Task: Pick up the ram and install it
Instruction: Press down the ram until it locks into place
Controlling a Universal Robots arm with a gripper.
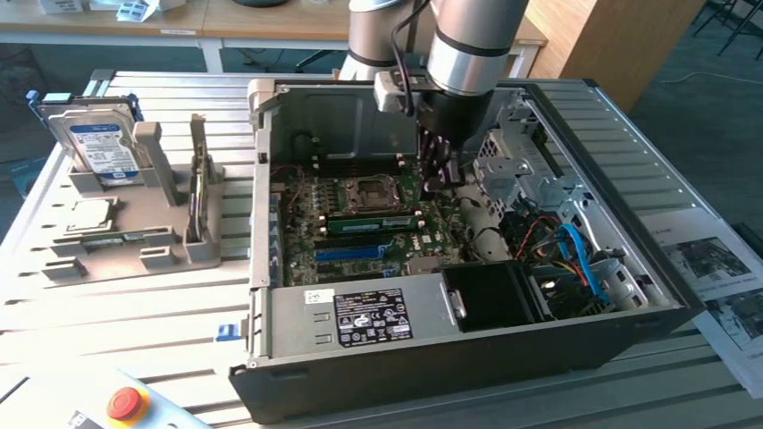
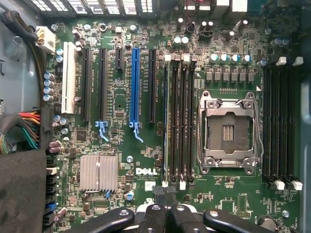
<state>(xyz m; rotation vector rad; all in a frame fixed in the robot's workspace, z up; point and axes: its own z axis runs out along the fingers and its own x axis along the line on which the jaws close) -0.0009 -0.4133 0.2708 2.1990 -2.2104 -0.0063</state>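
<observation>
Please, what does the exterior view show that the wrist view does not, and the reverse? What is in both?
From the exterior view: the arm, the computer case, and a holder with a hard drive, a processor chip and one ram stick; also a red button. From the wrist view: the DELL lettering and a white slot. In both: the shut gripper over the motherboard, the empty processor socket, the blue slot.

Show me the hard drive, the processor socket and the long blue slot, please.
hard drive (image 1: 99, 147), exterior view, on its blue-white label.
processor socket (image 2: 228, 132), wrist view, on its bare middle.
blue slot (image 2: 135, 85), wrist view, about midway along it.
</observation>
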